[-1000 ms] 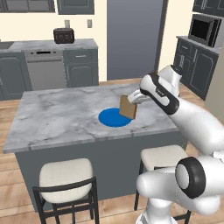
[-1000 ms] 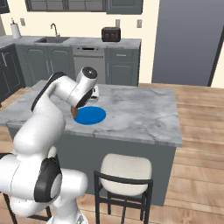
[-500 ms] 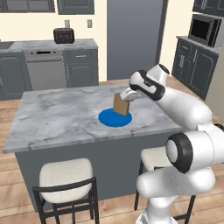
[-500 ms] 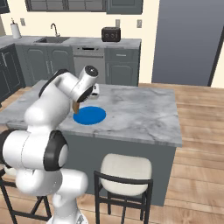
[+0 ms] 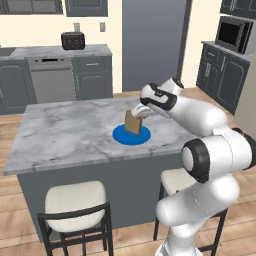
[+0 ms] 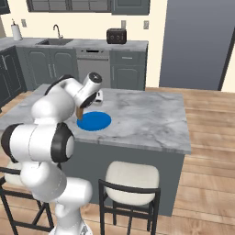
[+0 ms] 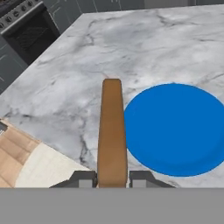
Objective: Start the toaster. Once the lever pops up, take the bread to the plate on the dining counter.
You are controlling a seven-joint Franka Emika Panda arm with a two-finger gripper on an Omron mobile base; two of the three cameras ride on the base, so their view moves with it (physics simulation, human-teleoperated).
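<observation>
- We see the bread clamped edge-on between the two fingertips of the claw; in the hand view it is a narrow brown strip that runs straight away from the claw, so its long axis follows the direction of the fingers.
- In the left base view the bread hangs below the claw with its flat face toward the camera, upright and slightly tilted.
- The claw is clenched on the slice, one finger on each flat face.
- The plate lies flat on the marble just beside the bread in the hand view, on its right; from the left base view the plate is directly under the slice. We cannot tell if the lower edge of the bread touches it.
- The dining counter carries the plate, under the claw.
- The toaster stands well beyond the claw, on the far counter by the wall.
- Two stools stand at the near side of the island.
</observation>
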